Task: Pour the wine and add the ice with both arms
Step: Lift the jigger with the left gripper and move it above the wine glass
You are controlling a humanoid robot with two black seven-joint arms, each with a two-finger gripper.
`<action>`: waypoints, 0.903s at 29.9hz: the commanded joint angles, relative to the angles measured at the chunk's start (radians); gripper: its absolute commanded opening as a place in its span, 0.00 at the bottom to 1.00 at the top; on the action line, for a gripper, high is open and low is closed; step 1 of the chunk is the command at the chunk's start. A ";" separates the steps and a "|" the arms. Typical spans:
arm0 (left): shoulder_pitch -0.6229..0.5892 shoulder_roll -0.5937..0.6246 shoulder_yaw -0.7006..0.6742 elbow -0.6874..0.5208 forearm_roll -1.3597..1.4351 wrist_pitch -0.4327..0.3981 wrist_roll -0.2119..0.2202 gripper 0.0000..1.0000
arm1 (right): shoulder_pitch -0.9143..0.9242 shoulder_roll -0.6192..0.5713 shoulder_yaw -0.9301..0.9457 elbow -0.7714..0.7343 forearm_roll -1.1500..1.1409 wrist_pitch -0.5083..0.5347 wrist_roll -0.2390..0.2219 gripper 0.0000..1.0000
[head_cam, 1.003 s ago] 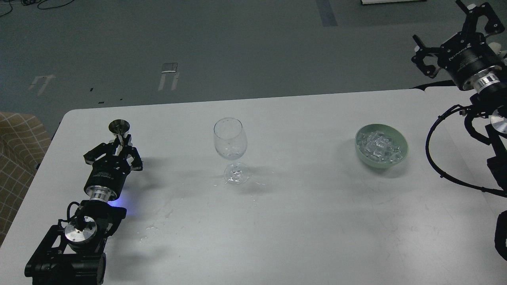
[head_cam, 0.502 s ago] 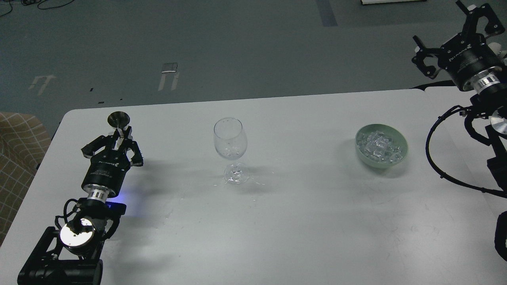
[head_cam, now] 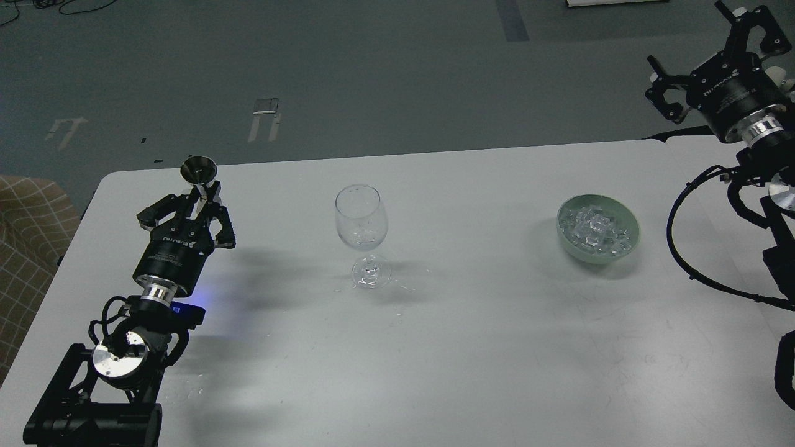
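Note:
A clear stemmed wine glass (head_cam: 361, 220) stands upright in the middle of the white table (head_cam: 472, 347). The ice (head_cam: 595, 228) is a glittering heap in a pale green bowl (head_cam: 566, 243) to the right. My left gripper (head_cam: 202, 194) is shut on the stem of a small metal measuring cup (head_cam: 199, 169), held upright, mouth up, to the left of the glass. My right gripper (head_cam: 689, 43) is open and empty, raised beyond the table's far right corner, well above and right of the bowl.
Small water drops (head_cam: 397, 287) lie on the table around the glass foot and toward the front left. A tan checked seat (head_cam: 28, 248) stands left of the table. Beyond the far edge is grey floor.
My left gripper has carried the metal cup away from me and a little to the right, towards the glass. The right arm, glass and bowl have not moved.

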State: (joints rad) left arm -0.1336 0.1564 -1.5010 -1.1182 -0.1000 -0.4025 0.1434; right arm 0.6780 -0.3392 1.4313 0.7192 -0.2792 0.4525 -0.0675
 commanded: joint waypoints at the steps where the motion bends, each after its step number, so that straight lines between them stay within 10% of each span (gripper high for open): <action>1: 0.002 0.002 -0.004 -0.029 0.000 0.019 -0.002 0.00 | -0.001 0.000 -0.002 -0.003 0.000 0.000 0.000 1.00; 13: -0.004 0.044 0.012 -0.189 0.000 0.142 0.085 0.00 | -0.003 -0.015 0.000 -0.003 0.000 0.002 0.000 1.00; 27: -0.024 -0.060 0.155 -0.356 0.039 0.284 0.088 0.00 | -0.006 -0.018 0.000 -0.009 0.002 0.002 0.000 1.00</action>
State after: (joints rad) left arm -0.1560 0.1349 -1.3876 -1.4602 -0.0855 -0.1352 0.2329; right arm 0.6719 -0.3573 1.4313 0.7105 -0.2791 0.4544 -0.0675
